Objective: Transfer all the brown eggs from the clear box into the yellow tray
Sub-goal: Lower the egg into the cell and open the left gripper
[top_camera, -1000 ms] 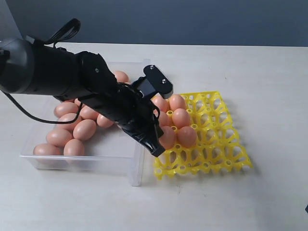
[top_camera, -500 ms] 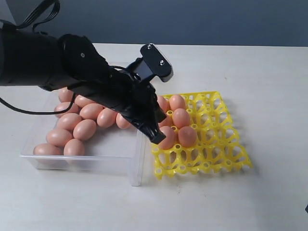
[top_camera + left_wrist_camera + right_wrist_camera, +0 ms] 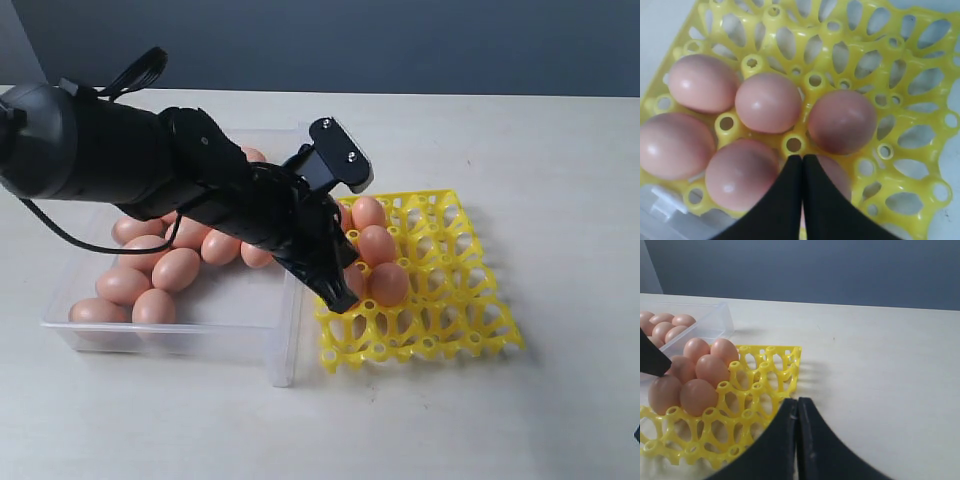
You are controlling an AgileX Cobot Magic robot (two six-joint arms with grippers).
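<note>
Down and rightward has gone the left claw (image 3: 340, 298), its tips now low over the side of the yellow tray (image 3: 470, 300) nearest the clear box (image 3: 230, 320), clenched on nothing. Six smooth, matte brown eggs (image 3: 376, 245) sit in the cups there, mid-bench (image 3: 560, 150). More lie in the box toward the left edge. The right claw (image 3: 797, 402) is clenched too, empty.
</note>
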